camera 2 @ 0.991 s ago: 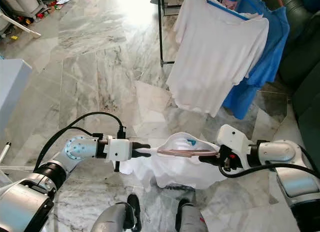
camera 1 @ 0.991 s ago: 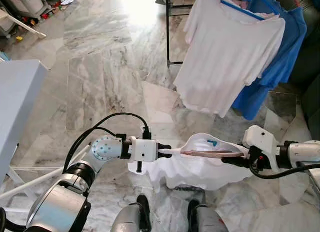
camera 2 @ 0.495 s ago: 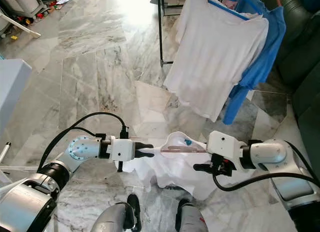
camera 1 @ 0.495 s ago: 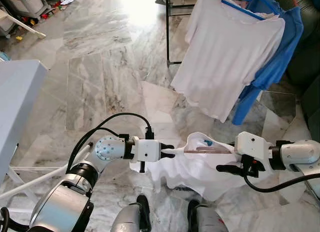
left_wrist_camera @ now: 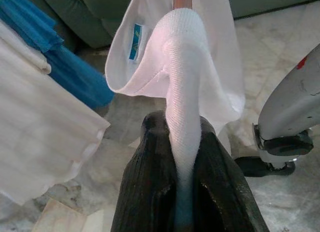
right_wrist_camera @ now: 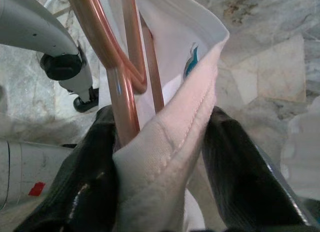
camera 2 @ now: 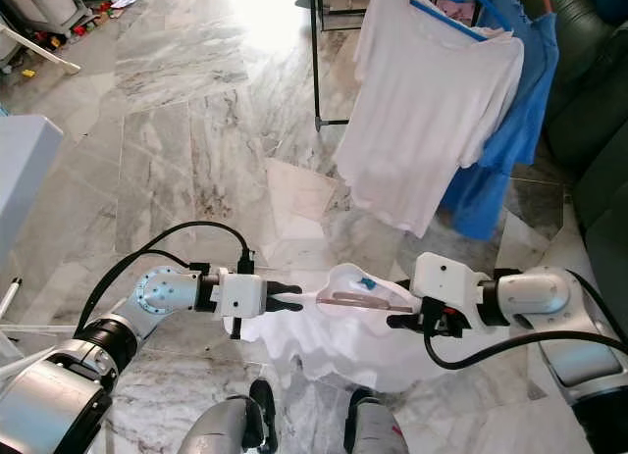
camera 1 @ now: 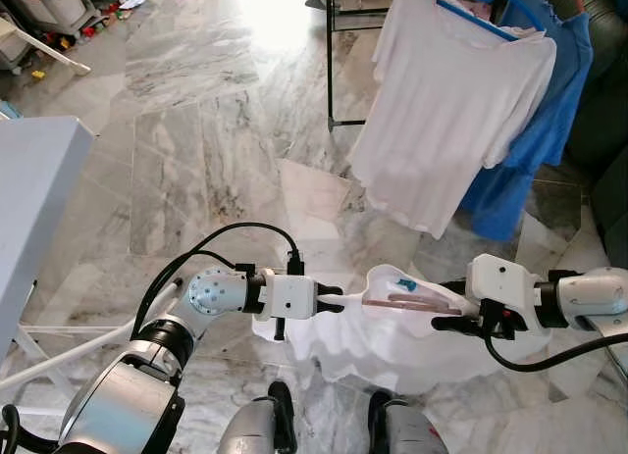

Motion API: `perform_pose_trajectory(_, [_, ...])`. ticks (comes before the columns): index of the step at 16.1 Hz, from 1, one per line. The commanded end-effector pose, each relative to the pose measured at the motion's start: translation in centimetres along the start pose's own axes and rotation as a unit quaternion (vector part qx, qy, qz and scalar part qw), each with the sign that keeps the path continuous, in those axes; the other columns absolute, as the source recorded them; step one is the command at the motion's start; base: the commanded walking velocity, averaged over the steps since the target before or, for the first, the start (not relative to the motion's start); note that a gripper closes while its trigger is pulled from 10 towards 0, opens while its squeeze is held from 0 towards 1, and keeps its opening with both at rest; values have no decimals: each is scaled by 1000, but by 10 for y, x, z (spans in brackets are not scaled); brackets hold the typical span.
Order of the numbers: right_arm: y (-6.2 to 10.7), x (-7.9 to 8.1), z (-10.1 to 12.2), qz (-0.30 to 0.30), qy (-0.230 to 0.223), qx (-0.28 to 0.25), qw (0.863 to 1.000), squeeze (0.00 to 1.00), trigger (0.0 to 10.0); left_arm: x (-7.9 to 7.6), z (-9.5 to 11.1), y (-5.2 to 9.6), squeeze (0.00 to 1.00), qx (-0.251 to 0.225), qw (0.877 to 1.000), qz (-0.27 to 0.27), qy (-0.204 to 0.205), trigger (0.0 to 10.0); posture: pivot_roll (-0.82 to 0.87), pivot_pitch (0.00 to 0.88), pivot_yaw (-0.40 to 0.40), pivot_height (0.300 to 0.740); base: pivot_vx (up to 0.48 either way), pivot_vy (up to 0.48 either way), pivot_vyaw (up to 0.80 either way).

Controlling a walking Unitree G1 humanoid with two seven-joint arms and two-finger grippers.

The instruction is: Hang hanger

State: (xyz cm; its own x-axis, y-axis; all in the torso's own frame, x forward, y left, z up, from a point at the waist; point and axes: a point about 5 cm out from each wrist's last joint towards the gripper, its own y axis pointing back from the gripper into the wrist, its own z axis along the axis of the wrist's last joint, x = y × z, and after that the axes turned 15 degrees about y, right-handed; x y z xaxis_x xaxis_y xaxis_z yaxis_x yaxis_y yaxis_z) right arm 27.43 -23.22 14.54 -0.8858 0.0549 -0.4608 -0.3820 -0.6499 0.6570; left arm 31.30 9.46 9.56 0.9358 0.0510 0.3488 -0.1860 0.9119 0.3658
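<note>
Both arms are out front over the marble floor (camera 1: 196,130), stretching a white shirt (camera 1: 392,336) between them at about knee height. The left gripper (camera 1: 334,298) is clamped tight on a rolled, ribbed bit of the collar; in the left wrist view the knit fabric is squeezed flat between the two black fingers (left_wrist_camera: 150,192). The right gripper (camera 1: 444,307) is closed on the other side of the neck opening, pinching soft cotton together with the hanger (camera 1: 407,301), a thin copper-pink metal one with glossy rounded rods that sits inside the collar. The right wrist view shows its looped wire (right_wrist_camera: 120,66) pressed against the fabric fold. A small blue label (camera 1: 405,281) sits inside the neckline. The rest of the shirt droops in loose wavy folds below the grippers. Further back, a dark metal rack (camera 1: 330,52) holds another white tee (camera 1: 451,101) and a blue top (camera 1: 549,121), both hanging limp, the tee on a blue hanger and the top on a reddish one
</note>
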Motion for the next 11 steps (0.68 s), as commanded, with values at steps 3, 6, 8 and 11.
perform_pose_trajectory(3, [-2,5,0,21,-14,-10,1000,0,0,-2,-3,2,0,1,1000,-2,4,0,-185,265,87,740,0,0,0])
perform_pose_trajectory(6, [-5,9,-2,26,-19,-12,999,0,0,-2,-2,1,0,0,1000,-2,3,0,-185,264,89,740,0,0,0])
perform_pose_trajectory(8, [-4,9,-3,26,-22,-11,999,0,0,-2,-2,1,0,0,1000,-3,3,0,-186,265,90,740,0,0,0])
perform_pose_trajectory(11, [-5,10,-4,25,-28,-12,999,0,0,-2,-1,0,0,-2,1000,-5,3,0,-187,266,91,740,0,0,0])
